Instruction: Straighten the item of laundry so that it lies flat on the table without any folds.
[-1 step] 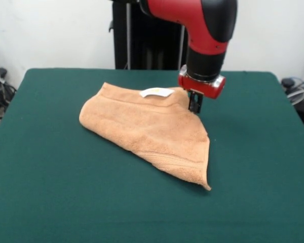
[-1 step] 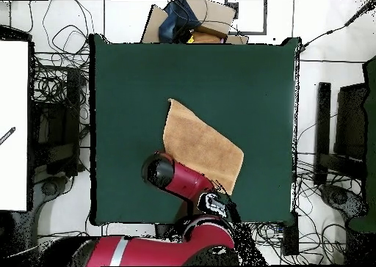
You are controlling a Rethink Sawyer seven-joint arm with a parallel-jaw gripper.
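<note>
The item of laundry [image 1: 147,126], a tan terry towel, lies folded over on itself into a rough triangle in the middle of the green table [image 1: 50,192]. A white tag [image 1: 156,92] shows on its far edge, and one corner points toward the near right. My gripper [image 1: 194,107] comes straight down at the towel's far right corner. Its dark fingers stand close together, pinched on the towel's edge there. In the overhead view the towel [image 2: 204,147] spreads diagonally, and the arm's red wrist [image 2: 163,172] covers the gripper at the towel's lower left corner.
Green tabletop [image 2: 132,81] surrounds the towel on all sides. Cables and dark equipment [image 1: 0,88] sit off the table's edges, and cardboard and a bag [image 2: 194,22] lie beyond one end in the overhead view.
</note>
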